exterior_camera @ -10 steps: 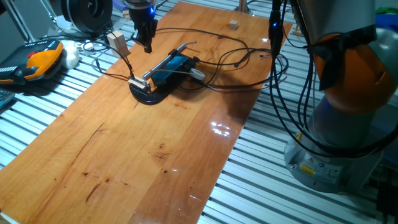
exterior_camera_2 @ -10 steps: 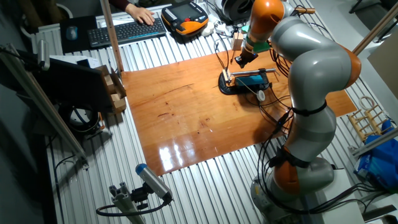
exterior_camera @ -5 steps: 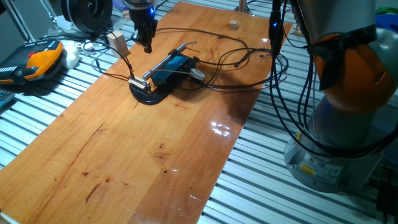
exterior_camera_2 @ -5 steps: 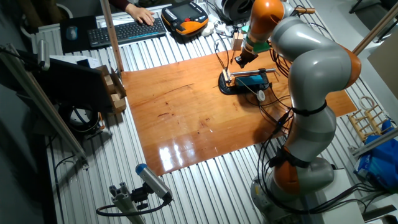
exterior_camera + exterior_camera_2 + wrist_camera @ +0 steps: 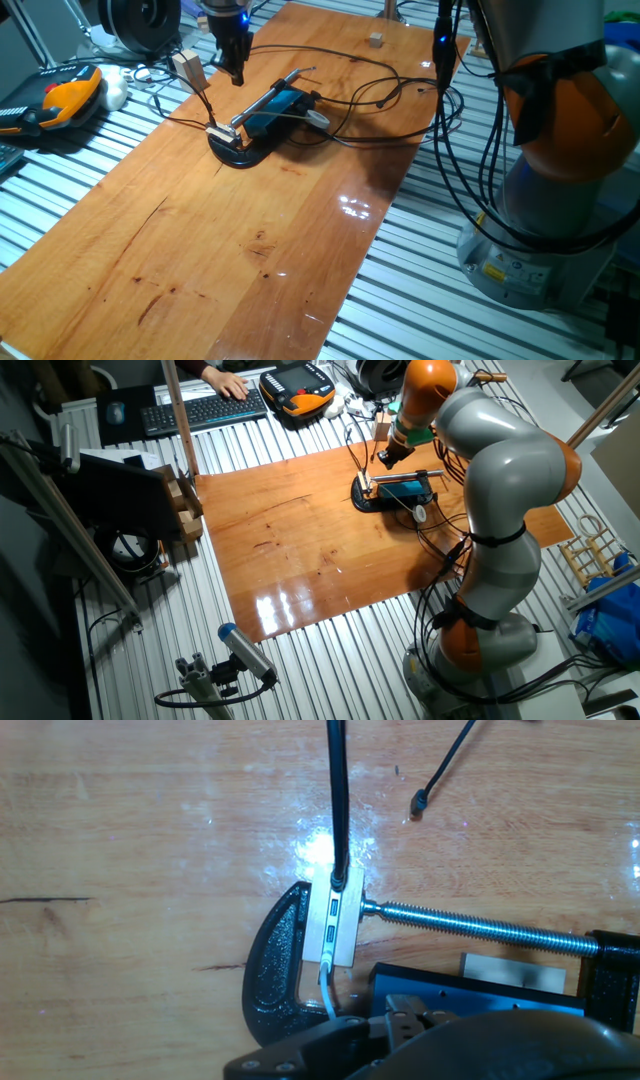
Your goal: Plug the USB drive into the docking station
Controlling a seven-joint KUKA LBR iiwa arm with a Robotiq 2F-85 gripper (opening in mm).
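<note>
The blue docking station lies on the wooden table, loose inside a black clamp. The small pale USB drive sits at the dock's left end, inside the clamp's jaw. In the hand view the USB drive has a black cable running into its top and a white cable leaving its bottom. My gripper hangs above and behind that end, clear of the drive. Its dark fingers are together with nothing seen between them. From the other side, the gripper hovers just behind the docking station.
A tan block stands behind the black cable left of the gripper. Thin black cables loop over the table behind the dock. An orange-and-black device lies off the table at left. A round white piece sits by the dock.
</note>
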